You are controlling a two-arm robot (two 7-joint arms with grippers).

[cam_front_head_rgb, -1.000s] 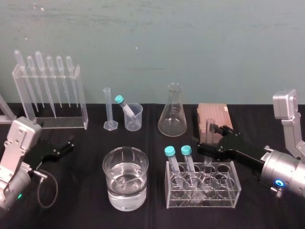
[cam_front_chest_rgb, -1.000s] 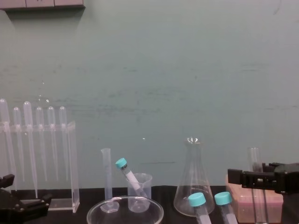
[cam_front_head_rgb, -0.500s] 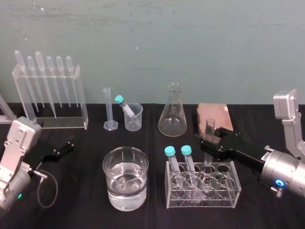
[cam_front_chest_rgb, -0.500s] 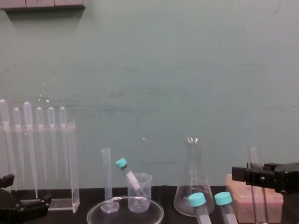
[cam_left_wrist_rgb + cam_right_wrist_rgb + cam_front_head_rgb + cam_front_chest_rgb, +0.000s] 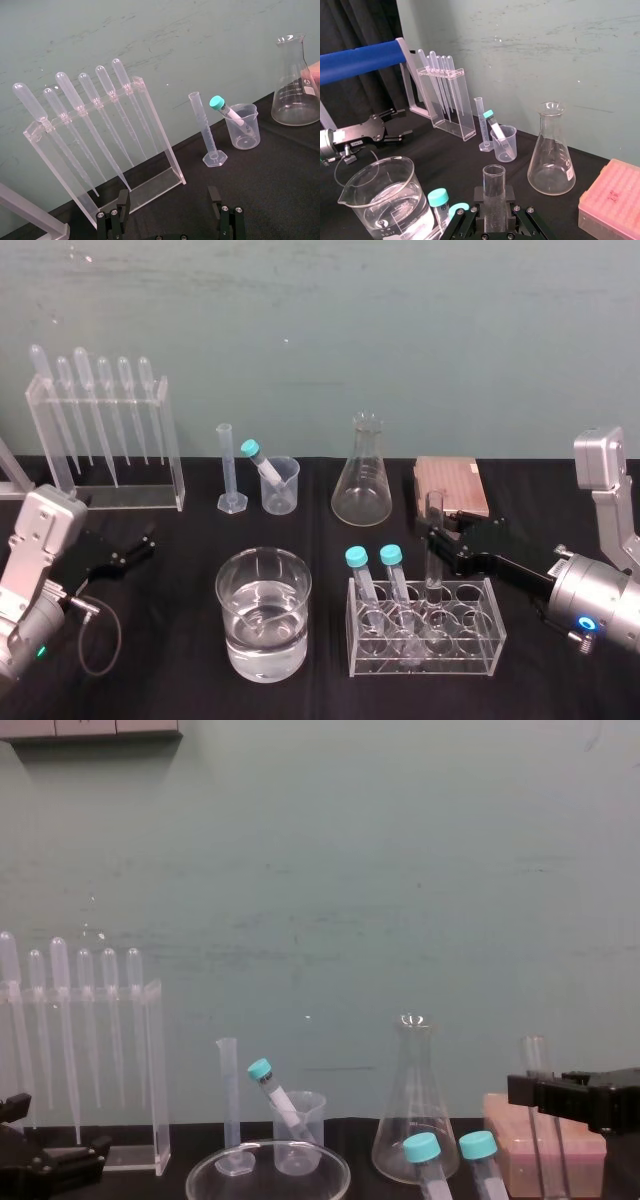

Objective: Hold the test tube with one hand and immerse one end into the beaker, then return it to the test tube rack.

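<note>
The test tube [image 5: 434, 508] was clamped in the right gripper [image 5: 437, 540] and should be lifted straight up; the left gripper [image 5: 138, 546] was parked far left, spread apart.

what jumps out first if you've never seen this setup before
First, the right gripper, shut on the tall test tube at front right. The tube's lower end stands in a clear rack beside two teal-capped tubes. Next is the wide beaker, partly filled with clear liquid, front centre and left of that rack. The left gripper rests open at the far left, in front of the stand of pipettes.
</note>
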